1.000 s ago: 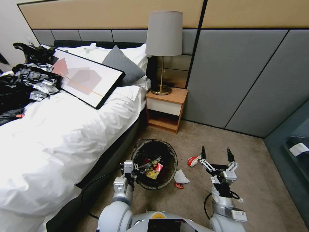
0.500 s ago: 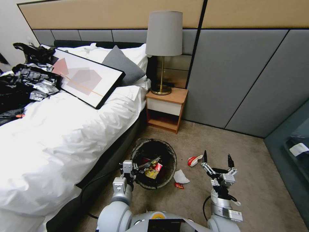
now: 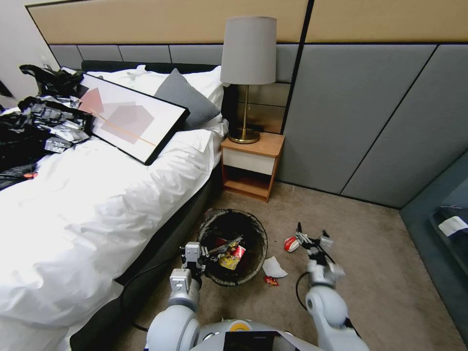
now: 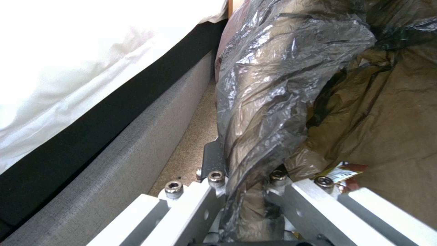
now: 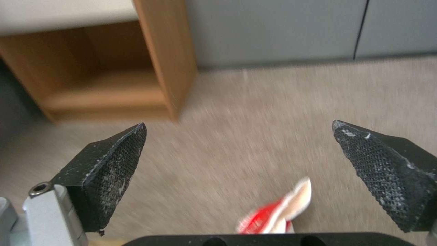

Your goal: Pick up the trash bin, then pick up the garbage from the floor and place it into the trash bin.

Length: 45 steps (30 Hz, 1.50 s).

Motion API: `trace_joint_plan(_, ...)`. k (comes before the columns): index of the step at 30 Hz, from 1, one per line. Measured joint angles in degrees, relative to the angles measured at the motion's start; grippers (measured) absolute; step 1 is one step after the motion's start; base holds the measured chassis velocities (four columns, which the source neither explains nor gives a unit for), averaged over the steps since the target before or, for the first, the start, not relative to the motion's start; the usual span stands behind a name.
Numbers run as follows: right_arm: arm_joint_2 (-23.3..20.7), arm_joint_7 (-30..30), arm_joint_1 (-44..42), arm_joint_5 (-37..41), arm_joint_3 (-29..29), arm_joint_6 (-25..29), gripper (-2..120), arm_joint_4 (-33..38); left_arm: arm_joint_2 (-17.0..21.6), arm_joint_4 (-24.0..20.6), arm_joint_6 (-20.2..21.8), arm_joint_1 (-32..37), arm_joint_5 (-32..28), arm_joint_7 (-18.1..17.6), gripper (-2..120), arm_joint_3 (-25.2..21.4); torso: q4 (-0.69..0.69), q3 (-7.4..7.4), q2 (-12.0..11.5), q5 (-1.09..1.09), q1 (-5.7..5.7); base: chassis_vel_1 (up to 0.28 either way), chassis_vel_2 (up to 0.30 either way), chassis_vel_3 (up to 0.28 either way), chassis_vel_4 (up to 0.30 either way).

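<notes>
No legible brand text or labels on any item; print on the wrappers is too small to read. Trash bin sits lower centre of the head frame on the beige carpet, just beside the bed's dark base, with the black liner over its rim and red and yellow packets lying inside. Left gripper is at the bin's near-left rim, jaws pinched on the liner and rim; the left wrist view confirms crinkled black liner clamped between the metal fingers, with the grey bed base close alongside. Right gripper is low over the carpet, lower centre-right of the head frame, jaws spread wide; in the right wrist view its two black textured pads stand far apart with a red-and-white wrapper on the carpet between and below them, not touched. Head view shows the same wrapper just left of the gripper tips. More garbage on the floor right of the bin: white tissue and a small red scrap, both near the bin wall. Surroundings: wooden nightstand with brass lamp above centre; white bed at left carrying a framed picture and black bags; grey padded wall panels at right. Nothing lies between the right gripper and the wrapper.
</notes>
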Motion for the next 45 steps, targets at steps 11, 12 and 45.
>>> trace_joint_plan(11, -0.9, -1.7, 9.8, 3.9, -0.1, 0.9, 100, -18.7, 0.0, 0.4, -0.1, -0.2, 0.1, 0.0, 0, 0.3, 0.00, 0.00, 0.0, -0.02, 0.00, 0.000, 0.000, 0.000, 0.000)
trace_joint_plan(12, -0.9, -1.7, 9.8, 3.9, -0.1, 0.9, 100, -18.7, 0.0, 0.4, -0.1, -0.2, 0.1, 0.0, 0, 0.3, 0.00, 0.00, 0.0, -0.02, 0.00, 0.000, 0.000, 0.000, 0.000)
trace_joint_plan(45, -1.2, -5.9, 17.7, 4.7, 1.9, 10.5, 96, -43.6, -0.1, 0.7, -0.1, 0.2, 0.5, 0.0, 0, 0.3, 0.00, 0.00, 0.0, -0.02, -0.01, 0.000, 0.000, 0.000, 0.000)
